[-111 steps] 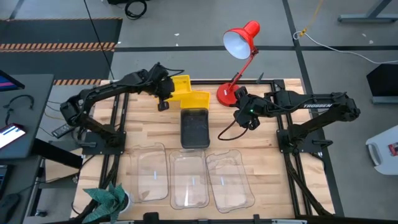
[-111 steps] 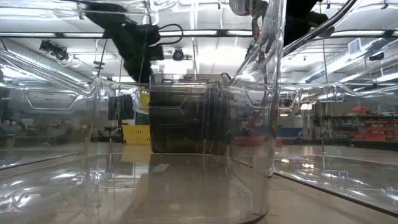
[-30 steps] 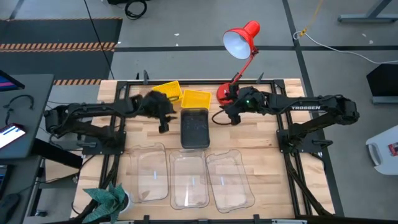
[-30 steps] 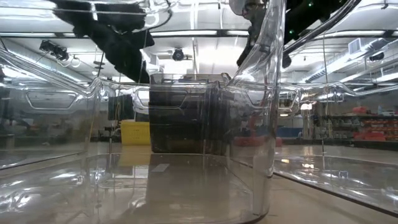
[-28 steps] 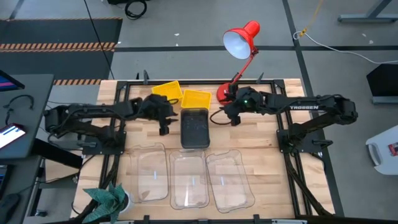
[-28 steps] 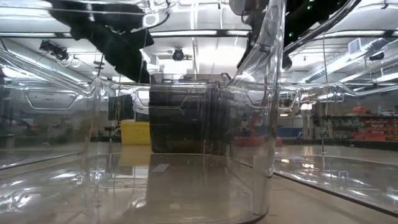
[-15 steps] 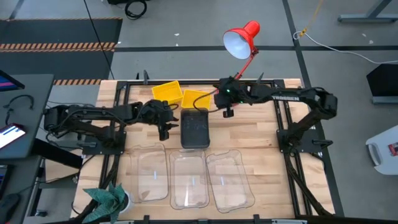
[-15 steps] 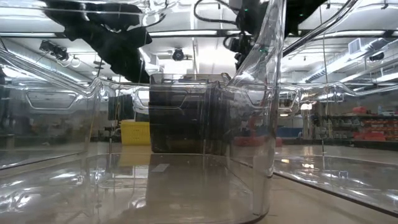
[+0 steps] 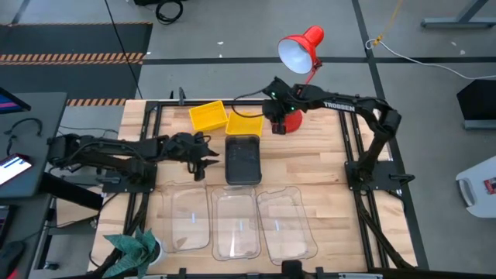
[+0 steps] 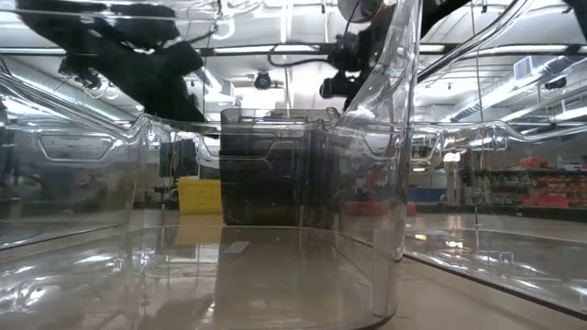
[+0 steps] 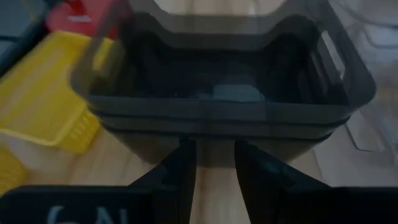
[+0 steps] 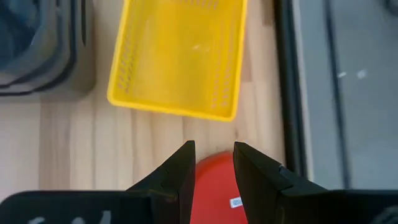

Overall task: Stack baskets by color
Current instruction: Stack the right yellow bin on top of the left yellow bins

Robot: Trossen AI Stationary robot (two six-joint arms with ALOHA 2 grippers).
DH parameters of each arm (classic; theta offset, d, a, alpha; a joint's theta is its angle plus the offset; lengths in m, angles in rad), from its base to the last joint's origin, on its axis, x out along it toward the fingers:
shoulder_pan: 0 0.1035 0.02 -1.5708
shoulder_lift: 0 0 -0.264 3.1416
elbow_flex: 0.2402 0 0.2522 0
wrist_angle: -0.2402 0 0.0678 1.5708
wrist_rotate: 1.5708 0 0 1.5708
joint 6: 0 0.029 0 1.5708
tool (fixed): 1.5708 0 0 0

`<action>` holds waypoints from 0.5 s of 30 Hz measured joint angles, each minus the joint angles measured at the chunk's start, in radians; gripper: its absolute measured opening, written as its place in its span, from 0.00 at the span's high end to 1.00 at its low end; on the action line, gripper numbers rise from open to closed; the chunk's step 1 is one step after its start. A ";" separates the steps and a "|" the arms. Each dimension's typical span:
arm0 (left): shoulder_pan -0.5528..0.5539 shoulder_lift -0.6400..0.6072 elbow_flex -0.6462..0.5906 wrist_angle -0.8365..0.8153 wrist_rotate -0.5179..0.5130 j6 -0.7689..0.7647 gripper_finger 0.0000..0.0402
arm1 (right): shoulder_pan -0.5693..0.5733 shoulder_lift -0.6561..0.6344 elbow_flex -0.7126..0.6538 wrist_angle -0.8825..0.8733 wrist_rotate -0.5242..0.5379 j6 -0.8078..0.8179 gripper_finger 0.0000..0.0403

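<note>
Yellow plastic catches the eye at the table's far edge: two small yellow baskets, one [image 9: 208, 116] toward the left and tilted, the other [image 9: 244, 124] just behind the grey stack [image 9: 242, 160]. That smoky-grey stack sits mid-table, several bins nested. Along the near edge three clear baskets lie side by side, left [image 9: 189, 215], middle [image 9: 237, 223] and right [image 9: 287, 222].

The right gripper [image 9: 277, 118] hangs over the base of the red lamp [image 9: 288, 118], right beside the nearer yellow basket; its fingers [image 12: 185, 165] stand a little apart with nothing between them. The left gripper [image 9: 203, 160] sits low just left of the grey stack, pointing at its side, fingers [image 11: 184, 165] narrowly parted and empty. A green plant [image 9: 133, 249] stands at the near left corner.
</note>
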State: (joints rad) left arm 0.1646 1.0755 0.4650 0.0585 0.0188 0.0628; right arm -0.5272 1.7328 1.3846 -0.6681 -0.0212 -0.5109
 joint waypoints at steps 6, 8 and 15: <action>0.002 -0.151 -0.053 -0.008 -0.052 -0.001 0.71 | -0.027 0.060 0.018 -0.003 -0.058 -0.128 0.72; 0.002 -0.177 -0.060 -0.007 -0.051 -0.007 0.71 | -0.039 0.083 0.018 -0.008 -0.061 -0.160 0.72; 0.002 -0.199 -0.066 -0.018 -0.052 -0.026 0.71 | 0.011 0.135 0.018 -0.021 -0.071 -0.145 0.65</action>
State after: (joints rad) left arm 0.1669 0.8761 0.3988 0.0404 -0.0332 0.0366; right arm -0.5164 1.8679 1.4022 -0.6896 -0.0923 -0.6556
